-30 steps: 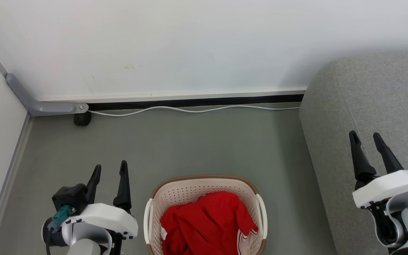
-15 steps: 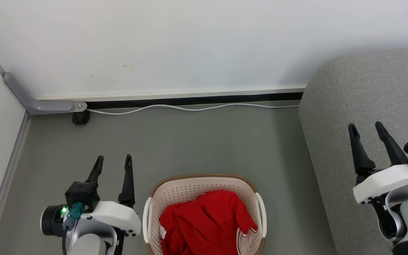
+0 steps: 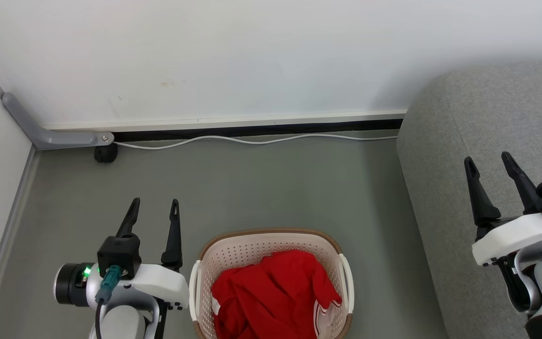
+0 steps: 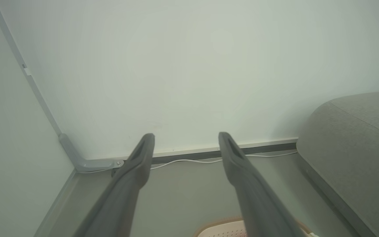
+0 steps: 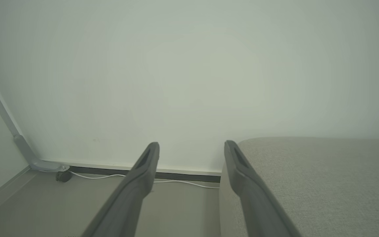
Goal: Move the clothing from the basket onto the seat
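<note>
Lying crumpled in the basket (image 3: 257,245), the clothing (image 3: 271,294) is a heap of red folds, with white stripe trim showing at its lower right. The basket stands on the grey floor (image 3: 261,188) at the bottom middle of the head view, brown rim and white side handles in sight. The left gripper (image 3: 155,201) hovers just beside the basket's left handle, fingers pointing toward the wall (image 3: 252,56) and spread apart with nothing between them. The left wrist view shows the same wide gap and a sliver of the basket rim at its bottom edge. The right gripper (image 3: 487,157) hangs by the near edge of the seat (image 3: 497,108), well apart from the basket, its fingers likewise parted and empty. The seat, grey and rounded, sits to the right of the basket with a strip of floor between them. A white cable (image 3: 252,140) runs along the foot of the wall toward a grey bracket (image 3: 50,137) in the corner.
</note>
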Robot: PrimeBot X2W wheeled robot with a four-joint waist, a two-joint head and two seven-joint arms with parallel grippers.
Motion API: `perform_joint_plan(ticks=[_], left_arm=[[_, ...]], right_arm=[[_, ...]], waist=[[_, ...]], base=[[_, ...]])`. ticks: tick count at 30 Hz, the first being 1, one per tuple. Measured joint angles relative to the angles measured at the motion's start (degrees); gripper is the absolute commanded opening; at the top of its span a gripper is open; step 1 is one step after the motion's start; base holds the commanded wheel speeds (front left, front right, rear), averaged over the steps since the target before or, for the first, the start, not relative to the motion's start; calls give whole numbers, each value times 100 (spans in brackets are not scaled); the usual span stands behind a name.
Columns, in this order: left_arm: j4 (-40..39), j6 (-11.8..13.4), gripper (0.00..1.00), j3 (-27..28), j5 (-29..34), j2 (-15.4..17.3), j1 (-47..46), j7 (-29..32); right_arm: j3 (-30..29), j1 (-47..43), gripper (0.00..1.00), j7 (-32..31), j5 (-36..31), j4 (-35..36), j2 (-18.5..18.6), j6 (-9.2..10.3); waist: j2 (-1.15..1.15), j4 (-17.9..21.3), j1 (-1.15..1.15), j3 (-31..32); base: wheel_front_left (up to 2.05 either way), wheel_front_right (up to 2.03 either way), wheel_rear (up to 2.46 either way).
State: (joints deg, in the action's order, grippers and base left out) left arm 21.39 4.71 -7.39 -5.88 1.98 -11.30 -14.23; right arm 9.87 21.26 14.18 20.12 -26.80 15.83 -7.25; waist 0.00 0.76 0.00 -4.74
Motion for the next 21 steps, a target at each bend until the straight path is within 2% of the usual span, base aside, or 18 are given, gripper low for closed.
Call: perform_joint_plan(ticks=[10, 21], left_arm=[[4, 3, 100, -14, -197, 10, -5, -1], [-2, 211, 100, -513, -641, 22, -218, -1]], right_arm=[[-62, 41, 100, 0, 65, 12, 0, 0], [-148, 280, 100, 4, 233, 423, 156, 0]], waist=[[0, -2, 0, -92], [0, -3, 0, -681]], base=[[0, 0, 0], [0, 0, 0]])
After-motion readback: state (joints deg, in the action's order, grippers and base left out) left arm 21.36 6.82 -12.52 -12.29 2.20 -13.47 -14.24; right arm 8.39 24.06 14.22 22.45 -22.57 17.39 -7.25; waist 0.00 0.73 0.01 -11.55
